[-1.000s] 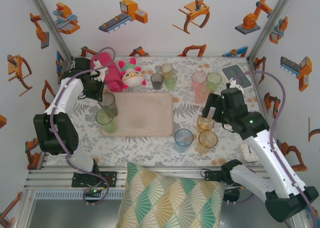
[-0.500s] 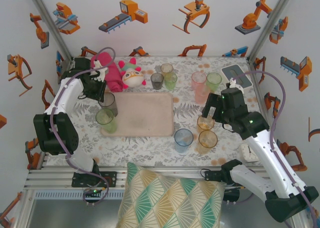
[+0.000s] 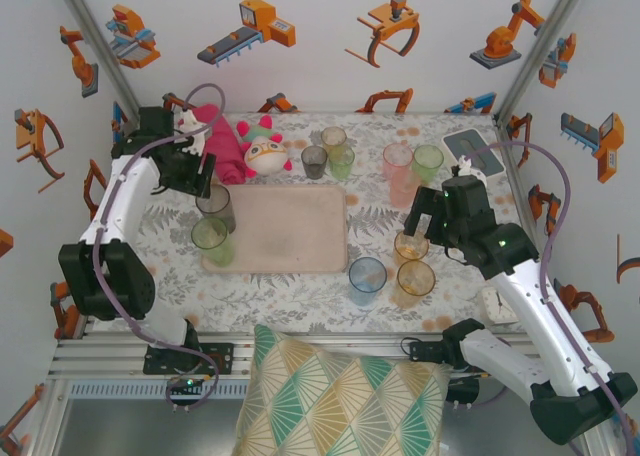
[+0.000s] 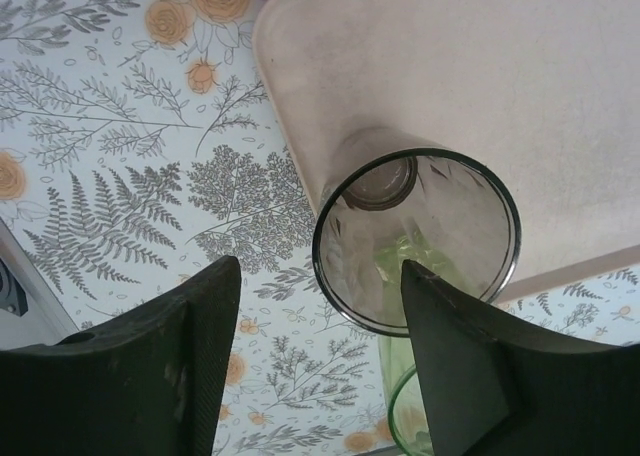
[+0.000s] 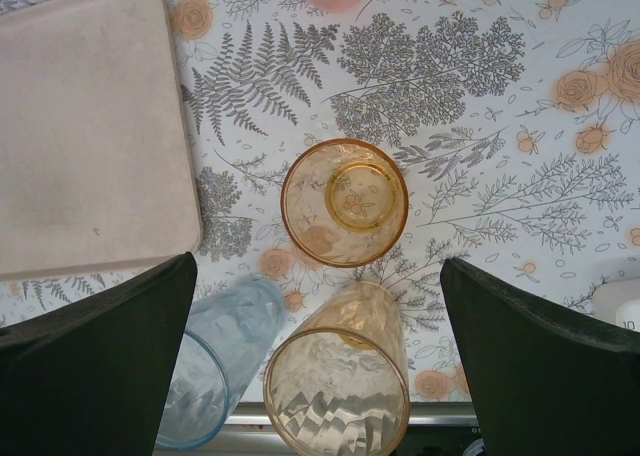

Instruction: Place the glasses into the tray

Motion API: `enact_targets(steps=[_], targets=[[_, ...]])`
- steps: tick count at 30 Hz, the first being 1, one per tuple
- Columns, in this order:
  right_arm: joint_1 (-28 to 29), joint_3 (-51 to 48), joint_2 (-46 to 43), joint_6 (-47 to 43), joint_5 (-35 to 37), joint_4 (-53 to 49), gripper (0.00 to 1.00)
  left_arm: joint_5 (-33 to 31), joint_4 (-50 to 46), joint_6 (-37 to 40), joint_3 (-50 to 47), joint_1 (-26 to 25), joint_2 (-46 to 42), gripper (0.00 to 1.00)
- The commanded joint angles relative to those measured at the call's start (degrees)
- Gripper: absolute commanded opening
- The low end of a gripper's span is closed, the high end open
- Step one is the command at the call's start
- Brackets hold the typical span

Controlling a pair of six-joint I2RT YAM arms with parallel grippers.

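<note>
While the left gripper [image 4: 318, 276] gapes over the grey glass [image 4: 415, 241] at the tray [image 4: 480, 66]'s left rim, the tray's mostly bare. Right gripper [image 5: 318, 266] gapes too.

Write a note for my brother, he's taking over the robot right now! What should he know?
Left gripper: open over the smoky grey glass, not gripping.
Right gripper: open above an amber glass.
Done: grey glass seems to stand on the tray, at its left edge; green glass next to it, unclear if it's on.
Left: blue glass, second amber glass, the far glasses.
</note>
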Motion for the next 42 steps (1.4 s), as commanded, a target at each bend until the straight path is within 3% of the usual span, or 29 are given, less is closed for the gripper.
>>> enact_targets(steps=[1, 9, 20, 34, 42], targets=[[-0.3, -0.07, -0.25, -0.78, 0.27, 0.74, 1.0, 0.54, -3.06, 0.14, 2.85, 0.03, -2.85, 0.64], [-0.28, -0.05, -0.31, 0.06, 1.0, 0.38, 1.0, -0.15, -4.72, -0.17, 5.86, -3.96, -7.38, 0.68], [-0.4, -0.46, -1.66, 1.68, 3.2, -2.16, 0.99, 3.48, -6.0, 0.93, 10.53, -19.96, -11.32, 0.72], [-2.13, -1.63, -7.7, 5.48, 8.43, -6.37, 0.99, 9.44, -8.15, -0.57, 12.12, -35.04, -5.43, 0.86], [-2.29, -1.3, -8.1, 5.36, 8.93, -6.62, 1.0, 11.72, -8.97, -3.43, 11.97, -40.68, -2.97, 0.87]])
